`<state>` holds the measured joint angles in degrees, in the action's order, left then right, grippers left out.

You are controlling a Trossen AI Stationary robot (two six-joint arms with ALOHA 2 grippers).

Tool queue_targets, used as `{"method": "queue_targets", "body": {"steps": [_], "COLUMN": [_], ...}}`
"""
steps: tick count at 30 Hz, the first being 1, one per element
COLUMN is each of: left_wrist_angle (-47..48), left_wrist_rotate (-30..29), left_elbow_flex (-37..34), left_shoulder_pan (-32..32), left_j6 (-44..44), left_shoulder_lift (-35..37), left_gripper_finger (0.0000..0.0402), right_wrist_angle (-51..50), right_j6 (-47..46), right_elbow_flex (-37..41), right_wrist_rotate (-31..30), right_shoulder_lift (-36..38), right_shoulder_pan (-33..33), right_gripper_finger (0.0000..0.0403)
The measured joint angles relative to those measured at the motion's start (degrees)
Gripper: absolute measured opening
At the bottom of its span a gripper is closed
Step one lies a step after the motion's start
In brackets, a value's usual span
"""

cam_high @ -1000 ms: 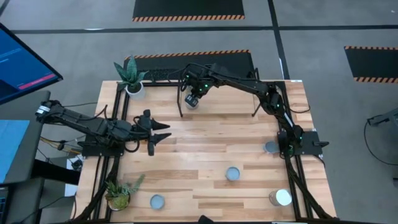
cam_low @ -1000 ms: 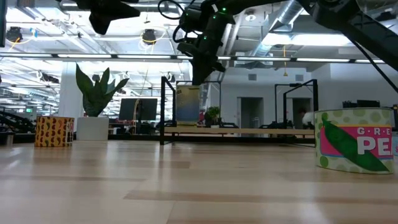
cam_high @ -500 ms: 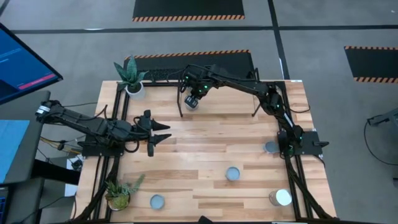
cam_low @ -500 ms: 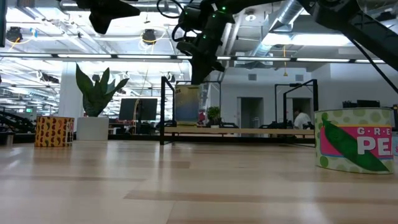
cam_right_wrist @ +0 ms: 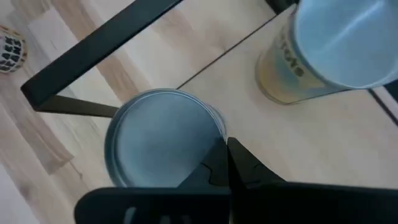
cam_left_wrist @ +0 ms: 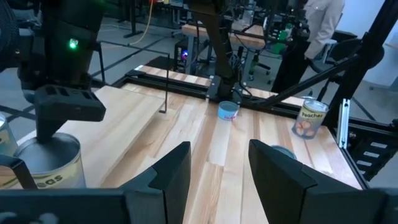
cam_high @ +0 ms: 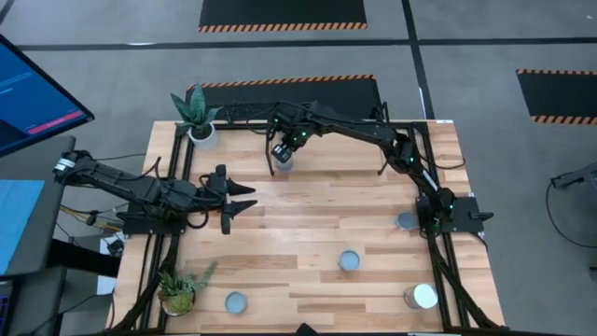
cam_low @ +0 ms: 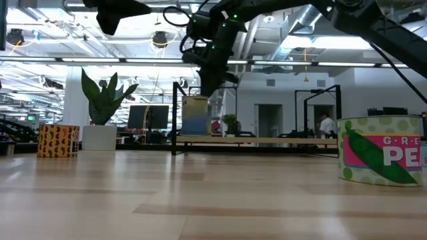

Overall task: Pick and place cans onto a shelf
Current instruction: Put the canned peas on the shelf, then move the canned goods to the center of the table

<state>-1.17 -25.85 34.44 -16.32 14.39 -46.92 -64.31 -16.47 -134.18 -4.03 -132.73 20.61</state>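
The right gripper (cam_high: 283,154) hung closed and empty just above a can (cam_right_wrist: 163,138) at the shelf's (cam_low: 253,141) left end, toward eleven o'clock on the table (cam_high: 308,224). The left gripper (cam_high: 244,198) waited at nine o'clock, fingers spread, holding nothing. Four more cans (cam_high: 349,260) stood between three and seven o'clock.

Bench (cam_high: 308,233): pale blond wood in lengthwise strips, framed in black rails. Both arms and each pincer: matt black; a green light glows on the right pincer (cam_high: 284,149). Shelf (cam_low: 267,141): light wood board on thin black legs. Cans show silver-blue lids (cam_high: 349,259); one can (cam_low: 380,150) carries a white label with pale green dots, a dark green pod and pink lettering; another can (cam_left_wrist: 310,118) is tan with an orange fruit picture. Round container: yellow-orange with dark blotches. Plant pot (cam_low: 100,137): white, leaves green.
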Motion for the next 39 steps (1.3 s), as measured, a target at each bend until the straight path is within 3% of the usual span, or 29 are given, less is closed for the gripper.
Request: {"method": "queue_targets", "body": {"steps": [7, 19, 31, 39], "left_wrist_angle": [0.2, 0.2, 0.5, 6.5], "left_wrist_rotate": [0.0, 0.0, 0.0, 1.1], "left_elbow_flex": [0.0, 0.0, 0.0, 0.0], "left_shoulder_pan": [0.0, 0.0, 0.0, 0.0], "left_j6": [0.0, 0.0, -0.2, 0.2], "left_shoulder_lift": [0.0, 0.0, 0.0, 0.3], "left_gripper_finger": [0.0153, 0.0153, 0.0153, 0.0153], "right_wrist_angle": [-1.1, -1.5, -0.7, -4.4], "right_j6": [0.0, 0.0, 0.2, -2.7], "right_elbow_flex": [-0.1, -0.1, -0.6, -0.7], "right_wrist_rotate": [-0.4, -2.5, -3.3, 8.2], "right_shoulder_lift": [0.0, -0.1, 2.3, 11.8], "right_shoulder_pan": [0.2, 1.3, 1.1, -3.6], "right_gripper_finger": [0.0003, 0.0069, 0.0077, 0.0078]}}
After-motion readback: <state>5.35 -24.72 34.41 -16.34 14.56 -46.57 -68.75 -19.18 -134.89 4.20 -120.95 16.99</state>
